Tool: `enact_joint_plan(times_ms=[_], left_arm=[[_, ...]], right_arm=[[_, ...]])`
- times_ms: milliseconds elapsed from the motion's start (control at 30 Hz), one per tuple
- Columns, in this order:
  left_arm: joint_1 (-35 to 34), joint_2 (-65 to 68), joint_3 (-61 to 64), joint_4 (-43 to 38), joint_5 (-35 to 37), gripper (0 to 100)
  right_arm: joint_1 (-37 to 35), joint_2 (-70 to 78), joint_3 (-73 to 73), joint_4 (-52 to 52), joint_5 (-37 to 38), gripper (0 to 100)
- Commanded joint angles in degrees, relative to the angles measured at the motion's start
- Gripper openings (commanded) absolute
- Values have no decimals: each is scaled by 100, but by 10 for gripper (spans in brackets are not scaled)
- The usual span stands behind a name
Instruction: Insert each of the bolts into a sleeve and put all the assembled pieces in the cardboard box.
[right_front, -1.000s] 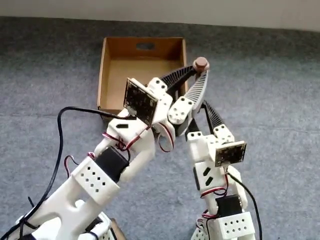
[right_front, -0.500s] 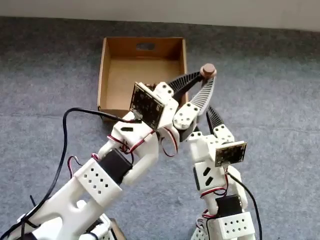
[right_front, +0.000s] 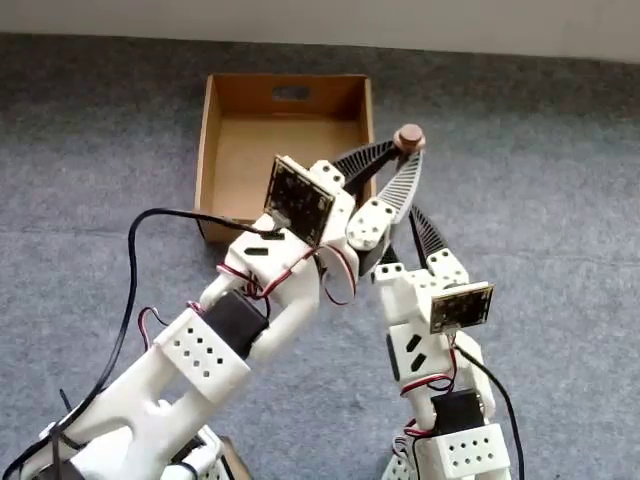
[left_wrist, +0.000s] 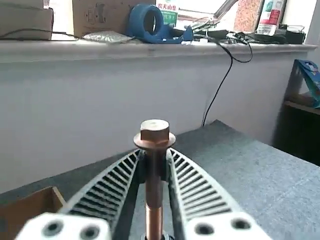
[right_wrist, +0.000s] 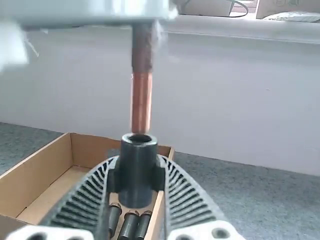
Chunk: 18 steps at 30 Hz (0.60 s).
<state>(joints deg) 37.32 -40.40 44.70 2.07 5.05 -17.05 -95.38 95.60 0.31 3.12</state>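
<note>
The left gripper (left_wrist: 154, 154) is squeezed tight on the bolt (left_wrist: 153, 192), just under its wide head, and the right gripper (right_wrist: 136, 162) is squeezed around the middle of the dark sleeve (right_wrist: 136, 175), which stands up straight. The bolt hangs right over the sleeve, its tip at the open top, near the cardboard box (right_front: 208, 160). Both look like hard, smooth metal that will not bend but could slip, so I think these are good spots to hold.

A copper bolt (left_wrist: 152, 175) is held upright between the ribbed fingers (left_wrist: 107, 190) of the left gripper (left_wrist: 153, 165), its flanged hex head above them. A cardboard box (left_wrist: 27, 212) corner is seen below.
</note>
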Motion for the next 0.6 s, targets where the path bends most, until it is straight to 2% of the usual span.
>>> enact_joint_plan(times_ms=[0,367,567], left_arm=[[-40,180,-84,-343,-18,8],[4,-189,-31,-369,-18,8],[-40,-303,154,70,-18,8]], right_arm=[[66,-22,-40,-31,53,6],[66,-13,-40,-31,53,6],[66,-22,-48,-31,53,6]])
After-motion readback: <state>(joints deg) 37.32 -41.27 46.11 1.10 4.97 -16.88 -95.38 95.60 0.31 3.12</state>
